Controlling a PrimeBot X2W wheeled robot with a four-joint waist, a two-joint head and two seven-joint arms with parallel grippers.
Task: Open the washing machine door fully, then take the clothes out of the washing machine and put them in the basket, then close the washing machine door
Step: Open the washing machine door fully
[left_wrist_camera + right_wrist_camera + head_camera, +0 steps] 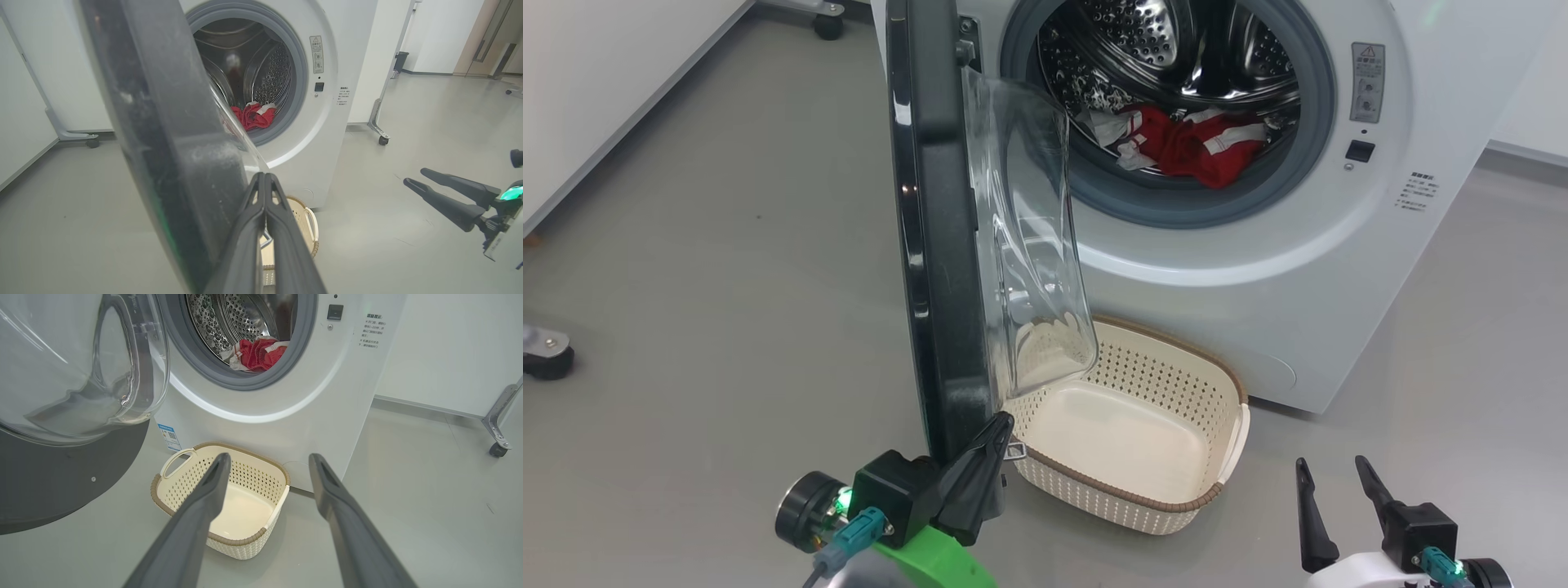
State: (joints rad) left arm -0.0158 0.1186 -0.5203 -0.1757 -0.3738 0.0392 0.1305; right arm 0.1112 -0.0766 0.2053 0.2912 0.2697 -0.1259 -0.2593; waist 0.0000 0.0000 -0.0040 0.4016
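Washing machine door [935, 245], closed left tool [1003, 421] at its edge

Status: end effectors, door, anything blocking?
Left end effector shut, tip at inner side of door; right end effector open, empty. Door stands open, clothes in drum, basket empty. Drum mouth unobstructed.

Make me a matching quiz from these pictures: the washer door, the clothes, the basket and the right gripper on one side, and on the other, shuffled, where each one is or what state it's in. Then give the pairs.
Column one
1. washing machine door
2. clothes
3. basket
4. right gripper

Column two
A. fingers apart, holding nothing
B. empty, standing on the floor
C. lying inside the drum
D. swung open

Pairs: 1-D, 2-C, 3-B, 4-A
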